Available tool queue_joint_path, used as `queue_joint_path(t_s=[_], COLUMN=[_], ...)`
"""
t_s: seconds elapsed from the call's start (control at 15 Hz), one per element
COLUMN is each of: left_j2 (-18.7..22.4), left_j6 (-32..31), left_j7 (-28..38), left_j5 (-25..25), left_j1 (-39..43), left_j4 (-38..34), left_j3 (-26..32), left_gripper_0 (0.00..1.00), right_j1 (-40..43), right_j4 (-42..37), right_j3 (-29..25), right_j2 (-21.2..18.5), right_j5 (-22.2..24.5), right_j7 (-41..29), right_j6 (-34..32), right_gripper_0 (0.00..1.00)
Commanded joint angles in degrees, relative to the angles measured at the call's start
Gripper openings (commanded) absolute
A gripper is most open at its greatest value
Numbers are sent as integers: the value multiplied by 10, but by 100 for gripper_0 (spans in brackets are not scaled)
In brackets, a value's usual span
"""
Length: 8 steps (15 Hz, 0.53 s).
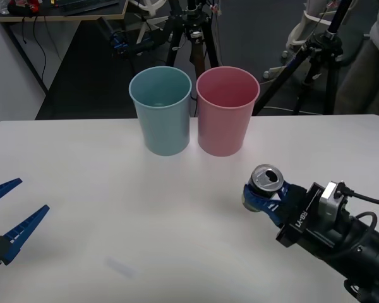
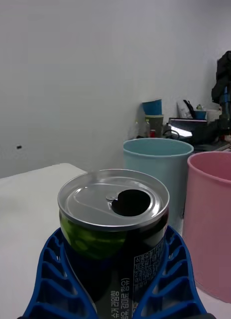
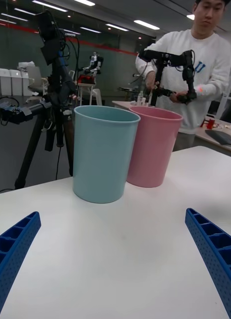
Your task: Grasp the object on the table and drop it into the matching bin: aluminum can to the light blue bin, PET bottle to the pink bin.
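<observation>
Can: upright, clamped between right gripper's fingers, above table, right of centre.
Light blue bin: far edge, left of pink bin.
Left gripper: fingers apart, idle, left edge.

tripod: black, legs spread on the dark floor behind the two bins
second tripod: black, off to the right beyond the tabletop's far edge
workbench: wooden, far left corner of the room — dark gear and cables on it
monitor: dark screen, on a distant desk — blue and tan paper cups stacked just beside it
ceiling lights: bright strips overhead
</observation>
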Motion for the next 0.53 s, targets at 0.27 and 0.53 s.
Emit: queue_joint_path(t_s=[0.27,0.53], left_j2=[0,0], left_j6=[0,0], left_j7=[0,0], left_j5=[0,0], left_j1=[0,0], left_j4=[0,0], left_j3=[0,0], left_gripper_0=[100,100], right_j1=[-64,-134], right_j4=[-54,-57], right_j3=[86,156], right_j2=[-31,-70], right_j5=[46,46], right_j7=[-109,-152], right_j6=[162,297], right_gripper_0=[0,0])
